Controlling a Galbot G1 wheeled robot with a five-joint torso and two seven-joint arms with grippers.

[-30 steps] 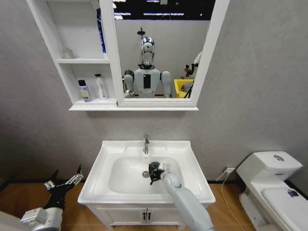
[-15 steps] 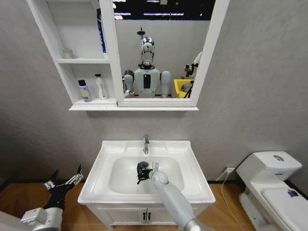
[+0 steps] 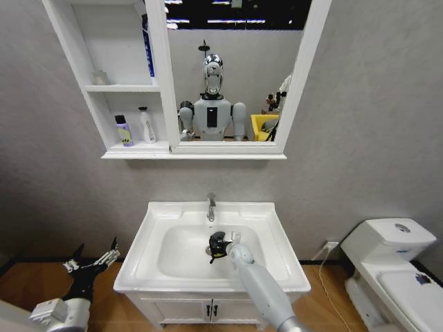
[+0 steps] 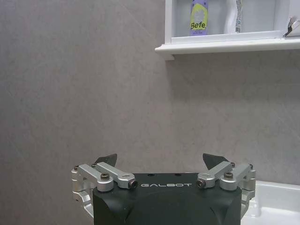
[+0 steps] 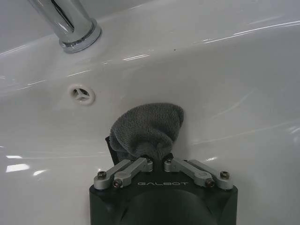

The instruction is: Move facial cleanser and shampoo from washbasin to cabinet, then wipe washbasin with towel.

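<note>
Right gripper point(image 5: 159, 161) is clamping the dark grey towel point(image 5: 146, 131) between its fingers and pressing it against the inside of the washbasin point(image 3: 156, 220) bowl, near the drain and below the chrome tap point(image 3: 210, 206). Left gripper point(image 4: 161, 164) is hanging low beside the vanity, fingers spread wide. Farther up, two bottles point(image 3: 134, 128) are standing on the cabinet point(image 3: 131, 149) lower shelf.

Head cam looks fwd and down from high up, taking in the cabinet point(image 3: 118, 90) and the whole washbasin point(image 3: 277, 238) from a way off. Left wrist cam sits low beside the basin's left edge, facing up the wall w/ the cabinet point(image 4: 225, 46) far above. Right wrist cam is v. close inside the washbasin point(image 5: 225, 70) bowl, facing its back edge by the tap point(image 5: 70, 23).
</note>
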